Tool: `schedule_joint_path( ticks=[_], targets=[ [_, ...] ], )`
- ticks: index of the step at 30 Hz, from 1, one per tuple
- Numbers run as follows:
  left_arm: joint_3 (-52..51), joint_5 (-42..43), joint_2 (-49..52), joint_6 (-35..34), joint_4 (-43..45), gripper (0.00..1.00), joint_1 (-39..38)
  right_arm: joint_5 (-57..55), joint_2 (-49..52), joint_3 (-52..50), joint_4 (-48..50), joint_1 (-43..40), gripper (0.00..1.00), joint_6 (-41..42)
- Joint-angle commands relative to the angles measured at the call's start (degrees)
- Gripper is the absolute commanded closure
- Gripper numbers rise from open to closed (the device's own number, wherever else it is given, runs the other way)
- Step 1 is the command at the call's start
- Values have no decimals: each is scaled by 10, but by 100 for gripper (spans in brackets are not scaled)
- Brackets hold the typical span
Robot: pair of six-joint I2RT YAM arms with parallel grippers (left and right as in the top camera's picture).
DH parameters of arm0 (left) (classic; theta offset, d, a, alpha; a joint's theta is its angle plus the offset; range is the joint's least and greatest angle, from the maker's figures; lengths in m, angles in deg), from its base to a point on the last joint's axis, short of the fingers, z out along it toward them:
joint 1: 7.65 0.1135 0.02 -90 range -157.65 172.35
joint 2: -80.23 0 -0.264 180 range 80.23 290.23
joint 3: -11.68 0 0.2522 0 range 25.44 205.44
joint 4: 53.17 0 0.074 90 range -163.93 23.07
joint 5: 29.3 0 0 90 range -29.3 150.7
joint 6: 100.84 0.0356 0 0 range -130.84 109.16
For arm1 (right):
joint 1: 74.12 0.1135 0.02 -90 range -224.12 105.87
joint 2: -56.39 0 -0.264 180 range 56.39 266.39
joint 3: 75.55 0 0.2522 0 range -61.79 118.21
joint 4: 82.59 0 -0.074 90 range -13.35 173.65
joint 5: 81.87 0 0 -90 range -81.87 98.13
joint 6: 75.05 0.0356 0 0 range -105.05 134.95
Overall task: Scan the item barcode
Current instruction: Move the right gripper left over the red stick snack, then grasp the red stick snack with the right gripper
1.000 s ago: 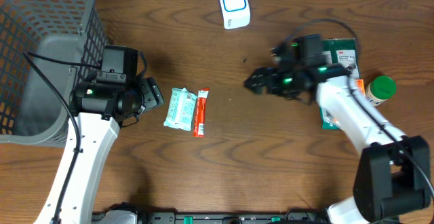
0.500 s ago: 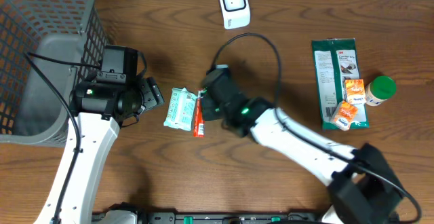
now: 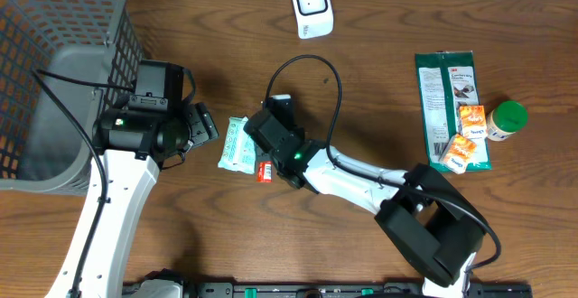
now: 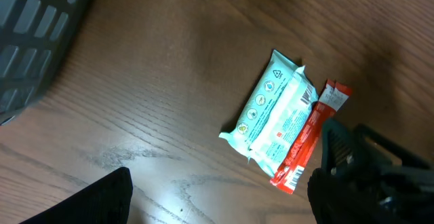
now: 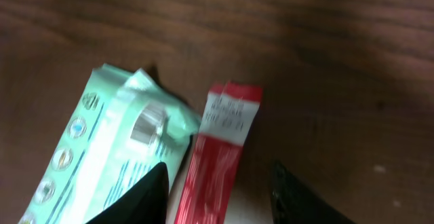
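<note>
Brown tabletop (image 4: 135, 81): red stick packet (image 4: 308, 139) lies parallel beside the mint pack (image 4: 274, 115).

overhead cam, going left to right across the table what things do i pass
gray basket → mint green packet → red stick packet → white scanner → green pouch → green-capped bottle
</note>
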Motion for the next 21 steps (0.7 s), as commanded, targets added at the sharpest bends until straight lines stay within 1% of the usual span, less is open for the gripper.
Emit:
schedule_joint_path(
  ticks=[1,9,12,14,18,21],
  targets=[
    [3,-7,-1,6,-1,16,3,-23,32,-1,13,-7,59,7],
    [3,-7,-1,6,-1,16,3,-23,54,-1,17,-7,55,7],
    [3,-7,-1,6,-1,17,3,-23,53,-1,0,-8,72,-9],
    [3,-7,-1,6,-1,16,3,-24,47,-1,-20,-9,79,-8],
    [3,-7,-1,6,-1,17,3,-23,8,-1,-71,-20,81,-8],
    [3,-7,-1,6,-1,17,3,-24,-31,-1,-117,-28,84,-7]
  ],
)
